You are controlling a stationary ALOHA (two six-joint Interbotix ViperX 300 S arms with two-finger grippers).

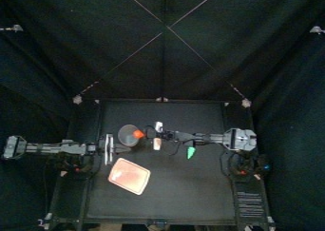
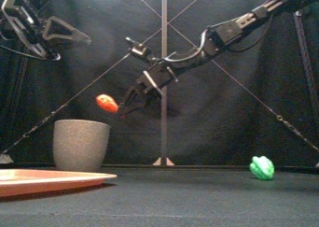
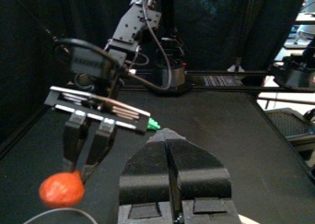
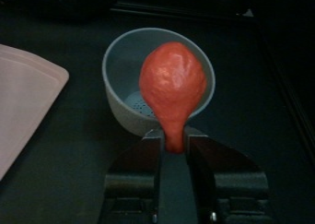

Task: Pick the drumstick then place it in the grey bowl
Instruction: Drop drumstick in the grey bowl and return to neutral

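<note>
Black curtains close the booth behind a small black table, and on its left half stands the grey bowl (image 2: 81, 144), a tall speckled cup, upright. The right arm reaches in from the right, past the middle of the table. The right gripper (image 4: 175, 147) is clamped on the narrow end of the drumstick (image 2: 107, 104), whose red-orange bulb points away from the jaws. In the front view the drumstick hangs in the air above the bowl's rim, toward the bowl's right side, and touches nothing but the jaws. The right wrist view looks down past it into the bowl's open mouth.

A flat pink tray (image 1: 129, 175) lies nearer the front edge than the bowl, close to it. A small green toy (image 2: 262, 167) sits on the right half of the table, well apart from bowl and tray.

The left arm rests at the left side, raised above the table, and the left gripper (image 3: 171, 149) has its jaws pressed together on nothing.
</note>
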